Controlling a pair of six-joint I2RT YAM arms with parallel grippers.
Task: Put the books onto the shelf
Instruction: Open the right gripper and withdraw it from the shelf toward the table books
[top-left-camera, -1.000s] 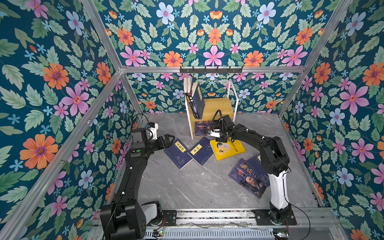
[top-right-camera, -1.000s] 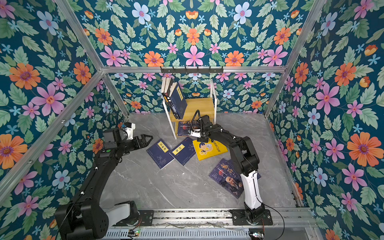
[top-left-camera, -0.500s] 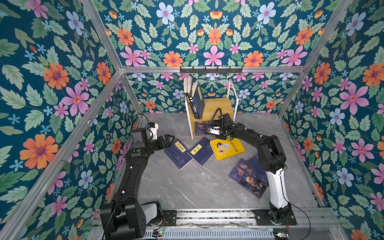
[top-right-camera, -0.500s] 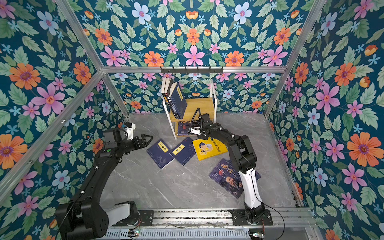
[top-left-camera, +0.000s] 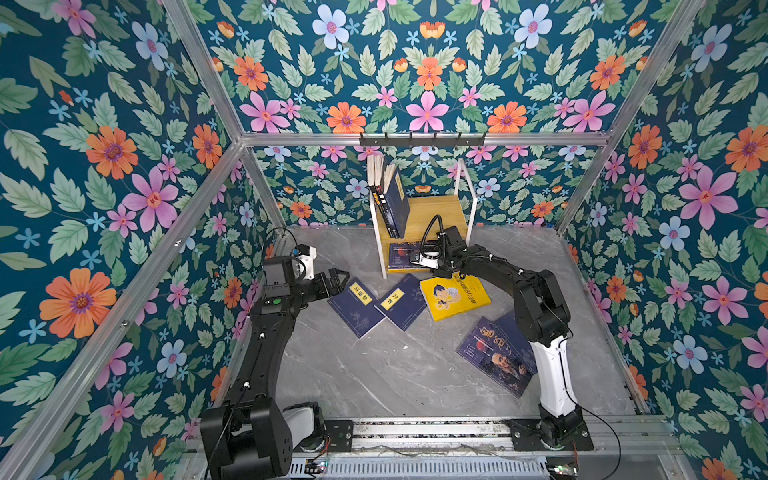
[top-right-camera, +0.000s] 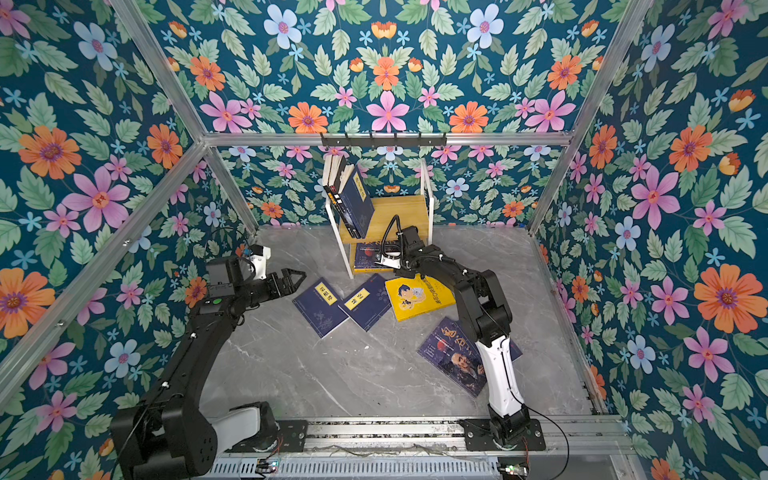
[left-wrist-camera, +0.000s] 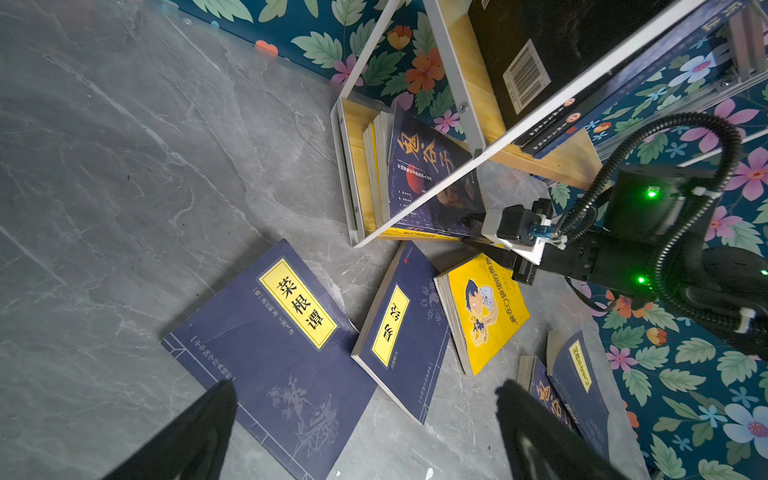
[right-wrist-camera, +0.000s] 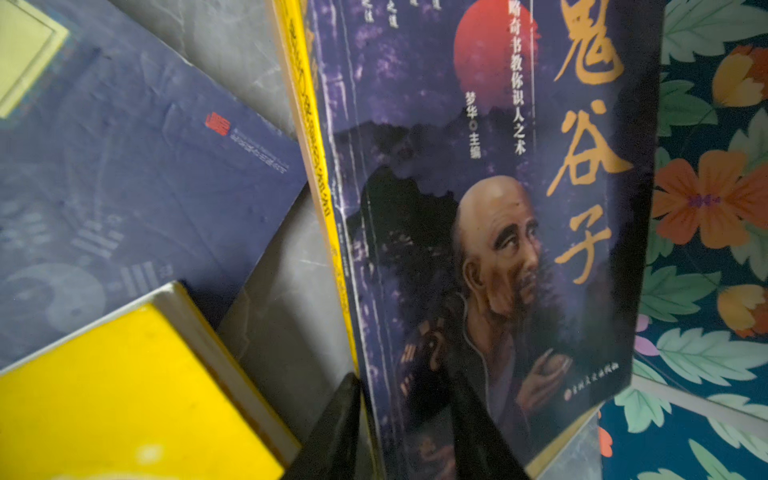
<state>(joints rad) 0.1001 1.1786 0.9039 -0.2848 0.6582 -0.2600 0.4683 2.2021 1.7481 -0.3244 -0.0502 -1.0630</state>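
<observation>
The shelf (top-left-camera: 436, 208) stands at the back wall, with books (top-left-camera: 390, 199) leaning upright on its top board. My right gripper (top-left-camera: 412, 260) reaches into the lower tier and is shut on the edge of a purple-blue bearded-man book (right-wrist-camera: 478, 187) lying on a stack there. On the floor lie two navy books with yellow labels (top-left-camera: 357, 307) (top-left-camera: 399, 301), a yellow cartoon book (top-left-camera: 453, 295) and another bearded-man book (top-left-camera: 498, 357). Left of the first navy book, my left gripper (top-left-camera: 338, 274) hovers open and empty, also seen in the left wrist view (left-wrist-camera: 365, 388).
A black hook rail (top-left-camera: 422, 139) runs along the frame above the shelf. Flowered walls close in the grey marble floor (top-left-camera: 374, 374) on three sides. Another navy book (top-left-camera: 513, 328) lies partly under the floor's bearded-man book, beside my right arm's white base link (top-left-camera: 552, 374).
My right gripper's jaws have narrowed onto the book at the lower tier, and the right arm has shifted very slightly. The left arm has not moved.
</observation>
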